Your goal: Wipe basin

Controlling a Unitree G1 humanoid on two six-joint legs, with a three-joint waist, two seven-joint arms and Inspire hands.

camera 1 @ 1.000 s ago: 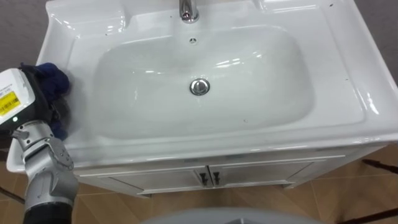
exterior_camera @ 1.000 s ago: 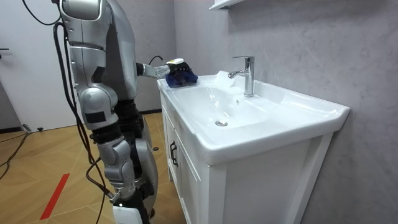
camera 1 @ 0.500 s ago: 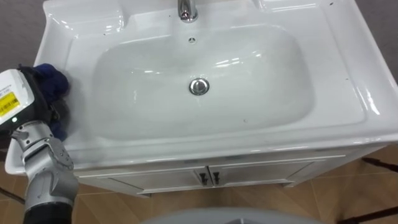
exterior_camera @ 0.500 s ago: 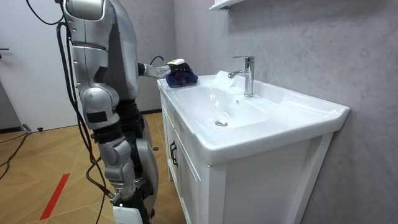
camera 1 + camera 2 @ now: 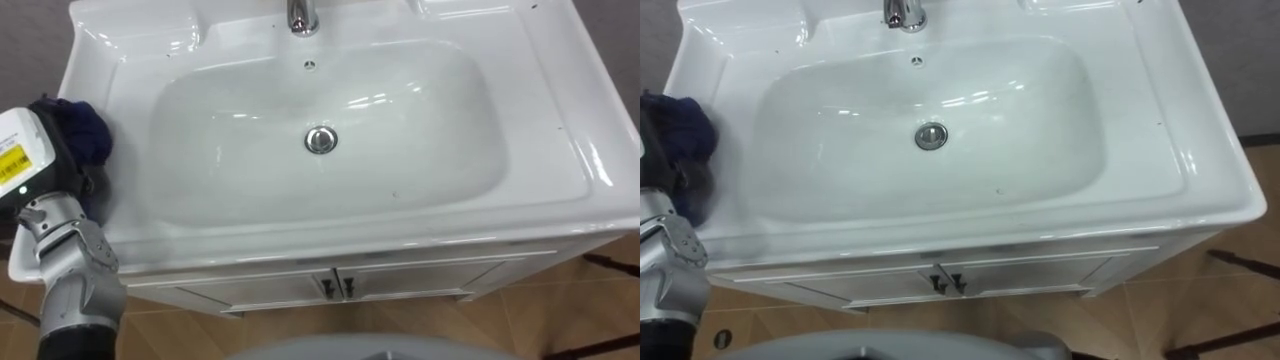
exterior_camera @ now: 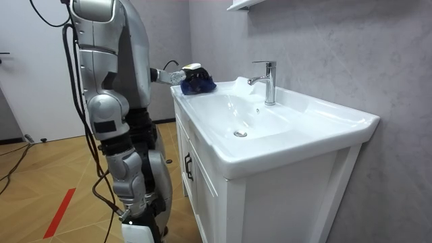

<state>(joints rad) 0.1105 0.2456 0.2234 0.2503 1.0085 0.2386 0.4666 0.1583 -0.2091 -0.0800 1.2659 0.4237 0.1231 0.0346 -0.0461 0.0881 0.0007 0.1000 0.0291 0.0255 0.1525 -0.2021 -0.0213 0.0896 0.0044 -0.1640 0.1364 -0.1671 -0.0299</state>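
Note:
The white basin [image 5: 420, 150] has a chrome drain [image 5: 320, 139] in the middle of its bowl and a chrome tap [image 5: 303, 15] at the back. A bunched dark blue cloth [image 5: 84, 128] lies on the basin's left rim. My left hand [image 5: 38, 160] comes in from the lower left and its dark fingers curl round the cloth from the near side. In the room view the same hand [image 6: 177, 76] holds the cloth [image 6: 200, 84] on the far corner of the counter, while I stand upright at the front of the vanity.
Below the basin is a white cabinet with two doors and dark handles [image 5: 336, 287]. A wooden floor [image 6: 61, 175] lies around the vanity and a grey wall [image 6: 351, 54] rises behind the tap. The basin's right rim [image 5: 590, 150] is bare.
My left hand with the cloth has crept a little toward the back along the left rim. Nothing else has moved.

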